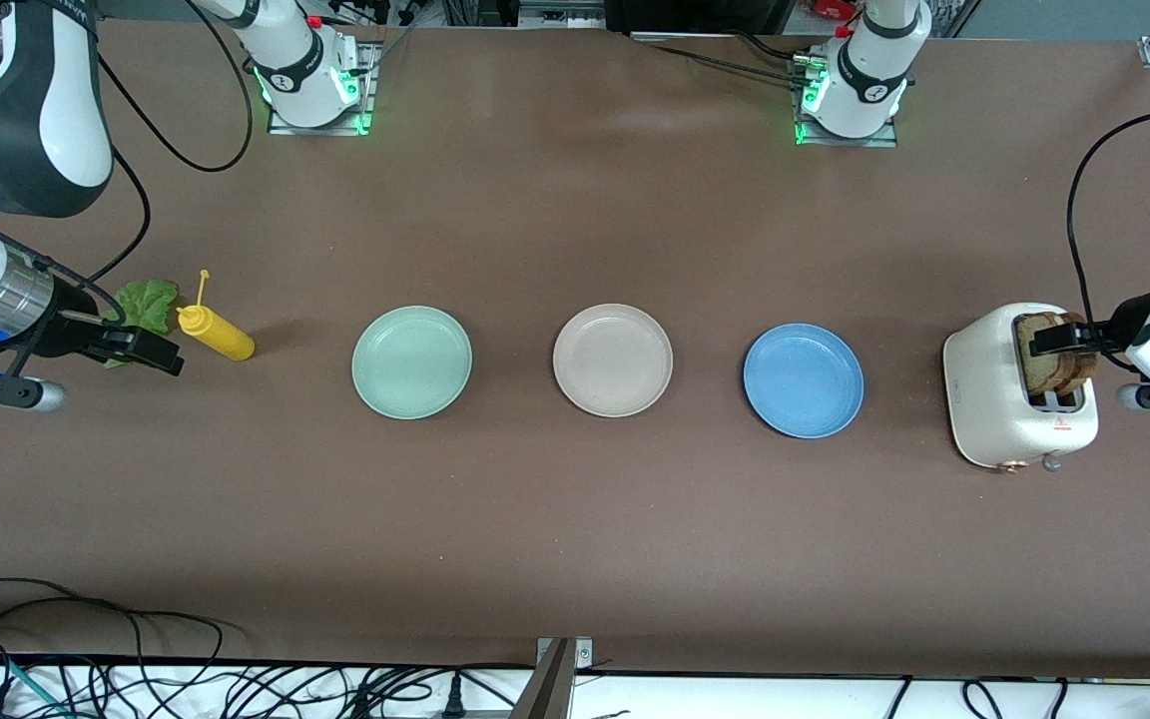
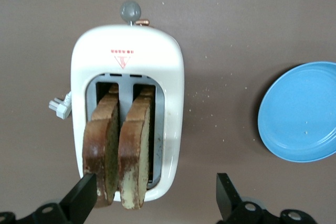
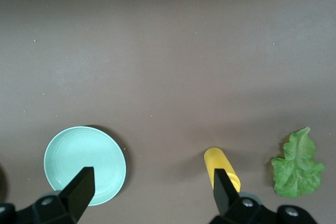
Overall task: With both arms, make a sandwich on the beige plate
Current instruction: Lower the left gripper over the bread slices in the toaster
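The beige plate (image 1: 613,359) lies bare at the table's middle, between the mint green and blue plates. Two brown toast slices (image 1: 1054,369) stand upright in a white toaster (image 1: 1019,399) at the left arm's end; they also show in the left wrist view (image 2: 121,145). My left gripper (image 1: 1069,345) hangs open over the toaster (image 2: 173,66), its fingers (image 2: 84,198) spread wider than both slices, holding nothing. A ruffled green lettuce leaf (image 1: 148,303) lies at the right arm's end. My right gripper (image 1: 141,350) is open and empty over the table beside the leaf (image 3: 297,166).
A yellow squeeze bottle (image 1: 216,335) stands upright next to the lettuce, under one right finger (image 3: 223,187). The mint green plate (image 1: 411,361) and the blue plate (image 1: 803,379) flank the beige one. Cables hang at the table's front edge.
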`<state>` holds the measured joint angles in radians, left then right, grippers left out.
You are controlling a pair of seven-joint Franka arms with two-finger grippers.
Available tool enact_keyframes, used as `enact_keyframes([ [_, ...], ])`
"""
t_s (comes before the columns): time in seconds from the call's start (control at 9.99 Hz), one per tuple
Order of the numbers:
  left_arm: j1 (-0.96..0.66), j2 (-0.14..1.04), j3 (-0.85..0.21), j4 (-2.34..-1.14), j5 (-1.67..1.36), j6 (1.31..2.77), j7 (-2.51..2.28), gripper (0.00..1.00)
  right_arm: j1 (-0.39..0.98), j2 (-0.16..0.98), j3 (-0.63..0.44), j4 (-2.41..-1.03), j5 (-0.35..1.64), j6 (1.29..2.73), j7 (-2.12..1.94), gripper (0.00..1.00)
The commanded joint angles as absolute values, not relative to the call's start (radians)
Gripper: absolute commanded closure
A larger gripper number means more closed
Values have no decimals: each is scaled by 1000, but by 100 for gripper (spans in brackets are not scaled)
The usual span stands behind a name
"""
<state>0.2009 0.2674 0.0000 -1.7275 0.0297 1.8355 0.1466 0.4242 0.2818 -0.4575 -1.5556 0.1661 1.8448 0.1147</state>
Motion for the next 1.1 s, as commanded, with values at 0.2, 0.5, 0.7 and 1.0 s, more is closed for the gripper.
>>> enact_keyframes([
  [0.2, 215, 184, -5, -1873, 52, 1931, 167, 0, 445, 281, -456, -1557, 153, 1862, 130, 0],
  [0.5, 218, 184, -5, -1890, 51, 1948, 167, 0, 443, 281, -460, -1557, 153, 1864, 121, 0],
  [0.7, 218, 184, -5, -1902, 46, 1962, 167, 0, 440, 281, -462, -1559, 152, 1862, 118, 0],
  [1.0, 221, 187, -5, -1916, 38, 1985, 164, 1, 445, 279, -462, -1555, 152, 1867, 118, 0],
])
